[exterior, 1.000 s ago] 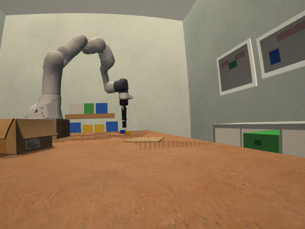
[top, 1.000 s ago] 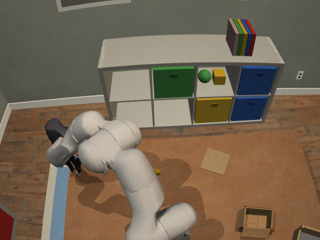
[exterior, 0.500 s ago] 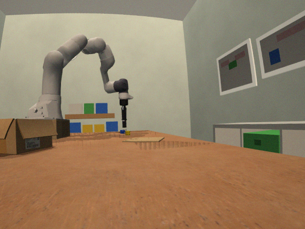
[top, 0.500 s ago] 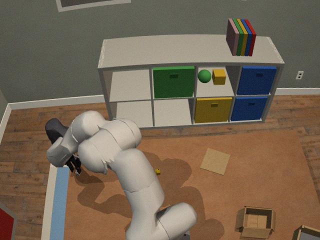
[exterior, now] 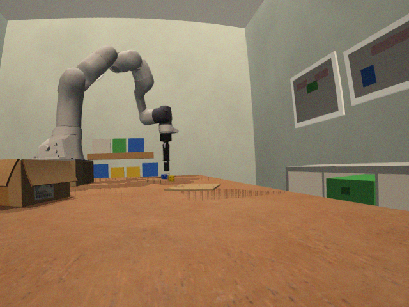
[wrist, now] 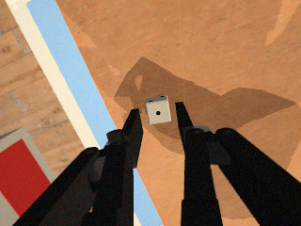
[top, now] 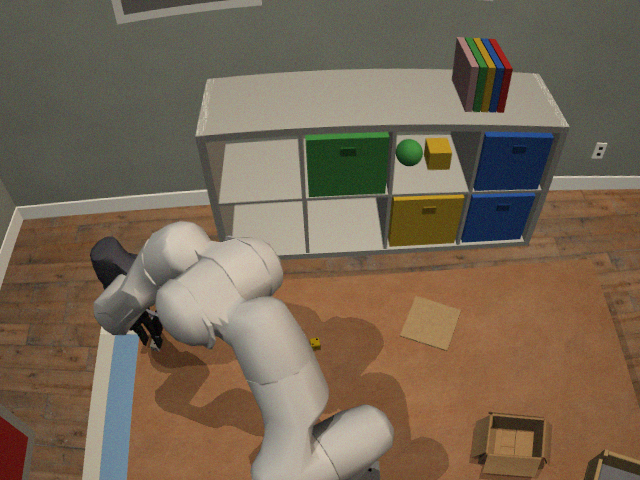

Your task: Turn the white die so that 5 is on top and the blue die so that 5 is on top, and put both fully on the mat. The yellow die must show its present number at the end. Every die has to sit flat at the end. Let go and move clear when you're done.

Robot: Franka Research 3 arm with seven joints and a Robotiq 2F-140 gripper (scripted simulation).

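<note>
My pincer [wrist: 157, 113] hangs part-open, gripping nothing, fingers either side of the white die [wrist: 158, 111] showing 1, lined up to grasp it

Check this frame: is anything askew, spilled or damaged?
Nothing looks spilled or damaged. The mat lies turned at an angle to the shelf, so it looks slightly askew. The white die sits flat, one pip up, near the blue stripe, under the open gripper.
</note>
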